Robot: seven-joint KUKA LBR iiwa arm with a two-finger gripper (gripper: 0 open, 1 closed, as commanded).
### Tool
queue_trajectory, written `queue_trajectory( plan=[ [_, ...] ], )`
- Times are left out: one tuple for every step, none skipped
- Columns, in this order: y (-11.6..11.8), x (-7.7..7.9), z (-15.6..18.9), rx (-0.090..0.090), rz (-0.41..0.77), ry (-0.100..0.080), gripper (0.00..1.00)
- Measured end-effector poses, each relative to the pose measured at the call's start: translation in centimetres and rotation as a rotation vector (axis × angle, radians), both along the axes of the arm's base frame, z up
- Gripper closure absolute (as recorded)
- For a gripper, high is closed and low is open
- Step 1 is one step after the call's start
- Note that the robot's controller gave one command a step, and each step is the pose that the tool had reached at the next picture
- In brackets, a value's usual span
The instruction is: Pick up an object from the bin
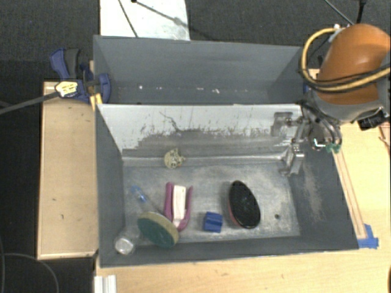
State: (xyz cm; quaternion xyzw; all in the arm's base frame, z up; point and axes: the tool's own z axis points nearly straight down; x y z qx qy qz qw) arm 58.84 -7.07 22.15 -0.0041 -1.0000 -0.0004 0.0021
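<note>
Black oval brush (pixel 244 205), lower left of tool (pixel 292 165), well apart

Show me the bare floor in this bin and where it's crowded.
Bare: the back strip between the beige lump and the gripper; the right end past the black brush. Crowded: front left, around the pink tool and green disc.

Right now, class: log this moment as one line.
gripper: back right corner of bin | nearest: black oval brush | also: blue block, green disc

The disc (pixel 157 231) hides the pink tool's (pixel 177 203) lower end and part of the bottle (pixel 125 244). The beige lump (pixel 173 159) is too small to name. The arm (pixel 354 60) is cropped.
</note>
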Motion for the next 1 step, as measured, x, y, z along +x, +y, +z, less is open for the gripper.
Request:
queue_trajectory(
  plan=[
    [7.07, -2.98, -5.86, 0.002, -0.117, 0.0, 0.0]
  ],
)
